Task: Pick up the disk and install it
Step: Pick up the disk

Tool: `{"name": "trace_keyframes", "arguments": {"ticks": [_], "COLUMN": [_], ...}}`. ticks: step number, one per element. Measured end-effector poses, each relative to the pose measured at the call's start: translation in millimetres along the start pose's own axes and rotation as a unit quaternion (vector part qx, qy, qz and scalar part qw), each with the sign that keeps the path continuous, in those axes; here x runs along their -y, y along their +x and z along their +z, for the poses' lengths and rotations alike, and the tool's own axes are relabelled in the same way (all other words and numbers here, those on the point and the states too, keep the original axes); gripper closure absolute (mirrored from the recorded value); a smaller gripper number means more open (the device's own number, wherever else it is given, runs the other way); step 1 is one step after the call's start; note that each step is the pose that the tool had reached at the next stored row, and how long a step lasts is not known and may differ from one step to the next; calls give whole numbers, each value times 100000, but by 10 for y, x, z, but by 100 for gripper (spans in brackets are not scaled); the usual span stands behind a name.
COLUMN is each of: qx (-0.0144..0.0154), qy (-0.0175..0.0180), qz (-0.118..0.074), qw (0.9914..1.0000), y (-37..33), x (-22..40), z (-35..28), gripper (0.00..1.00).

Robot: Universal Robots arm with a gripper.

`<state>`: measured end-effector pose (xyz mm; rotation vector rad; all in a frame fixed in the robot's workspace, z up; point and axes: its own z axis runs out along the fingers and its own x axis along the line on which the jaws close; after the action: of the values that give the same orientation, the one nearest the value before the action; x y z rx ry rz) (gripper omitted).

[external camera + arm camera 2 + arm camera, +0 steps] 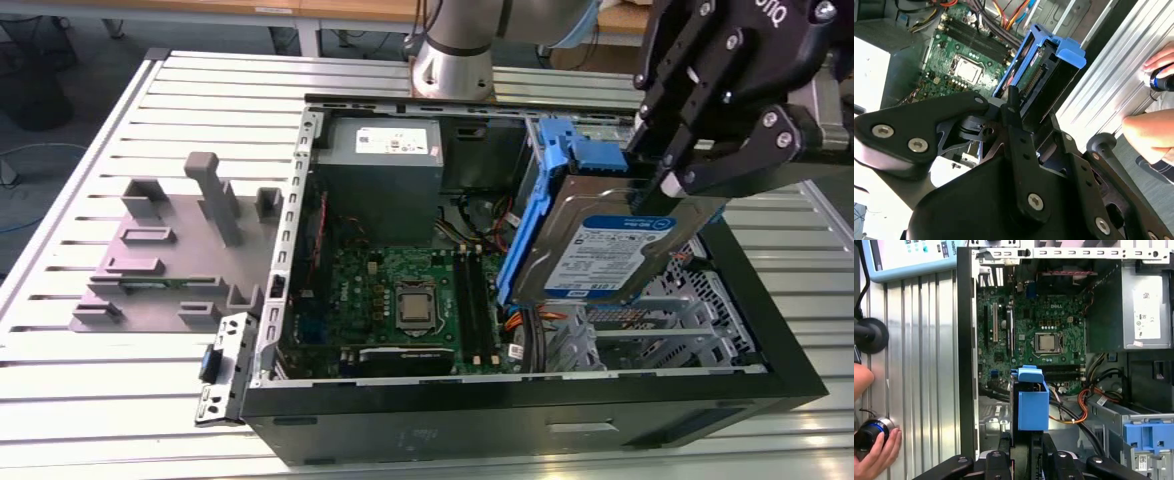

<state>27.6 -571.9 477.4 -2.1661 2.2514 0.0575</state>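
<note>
The gripper [667,175] is noted at the exterior view's right, raised above the open computer case [534,405] and angled down into it. The arm's silver column [451,45] stands upright behind the case. The black, jointed metal fingers [1013,107] are clamped on the upper end of the disk [603,245], which is thus grasped and carried clear of the table [94,400]. The disk is held steeply tilted, with its lower end dipping into the case beside the green circuit board [400,290] and above the grey metal drive cage [654,335]. Whether it touches the cage cannot be told. The disk is a flat, rectangular silver-grey slab with a white-and-blue label on its broad face. It is framed by a glossy blue plastic bracket with a squared tab at the gripped end. In the first wrist view it is seen edge-on, over the border of the circuit board. A grey metal box [380,150] bearing a white sticker is fixed in the far corner of the case. The table is formed of ribbed, light metal slats. A matt grey moulded fixture [167,250] stands on it at the exterior view's left. A person's hand [876,455] is curled about a small dark round object [869,435] on the slats.
</note>
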Motion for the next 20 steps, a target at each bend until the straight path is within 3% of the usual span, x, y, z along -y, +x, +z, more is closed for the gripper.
{"name": "trace_keyframes", "arguments": {"ticks": [16,20], "qx": [-2,-2], "qy": [-33,-43], "qz": [3,1], "qw": [100000,100000], "y": [-17,-15], "x": [520,624], "z": [52,63], "gripper": [65,65]}}
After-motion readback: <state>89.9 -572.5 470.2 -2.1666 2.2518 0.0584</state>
